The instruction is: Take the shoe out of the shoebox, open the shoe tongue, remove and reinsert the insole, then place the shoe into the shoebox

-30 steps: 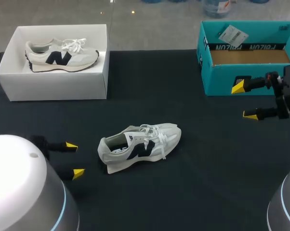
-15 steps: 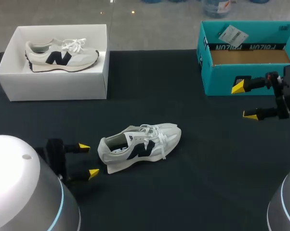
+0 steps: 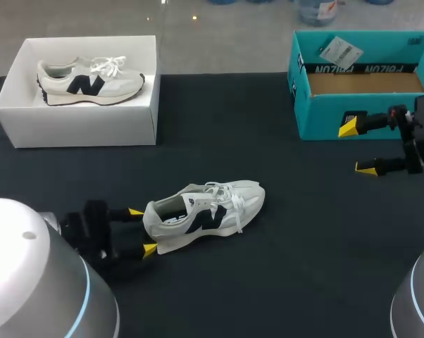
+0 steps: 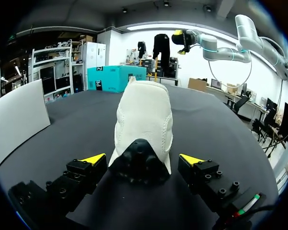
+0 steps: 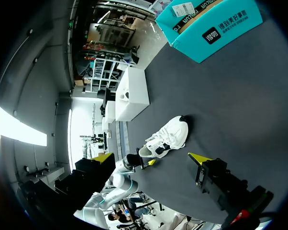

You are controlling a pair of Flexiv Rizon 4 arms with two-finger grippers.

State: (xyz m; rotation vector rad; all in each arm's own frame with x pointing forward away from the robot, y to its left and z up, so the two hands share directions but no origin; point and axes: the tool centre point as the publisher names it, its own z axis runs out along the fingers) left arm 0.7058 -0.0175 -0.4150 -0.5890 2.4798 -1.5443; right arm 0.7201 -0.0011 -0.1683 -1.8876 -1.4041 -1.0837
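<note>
Fingers (image 4: pixel 93 159) of my left gripper (image 3: pixel 143 230) stand apart, 1 on each side of the shoe's heel, with a gap showing on both sides in the left wrist view; nothing is clamped. The right gripper (image 3: pixel 357 148) is likewise spread and holds nothing. It hangs just in front of the teal shoebox (image 3: pixel 318 120), well apart from the shoe.

The shoe (image 3: pixel 206 211) lies on the dark table (image 3: pixel 282 282), near the middle, heel towards my left arm and toe towards the teal shoebox. It rests upright on its sole, with loose laces over the upper.

Findings on progress:
1. Removal from the box: judged done, since the shoe lies on the table and the teal shoebox shows only a bare cardboard floor.
2. Tongue opening: not confirmed. I cannot tell how the tongue lies.
3. Insole out and back in: no loose insole is visible. I judge this step not yet done.
4. Return to the shoebox: outstanding.

A white box (image 3: pixel 78 127) at the far left holds a second shoe (image 3: pixel 89 79), untouched by either gripper.
</note>
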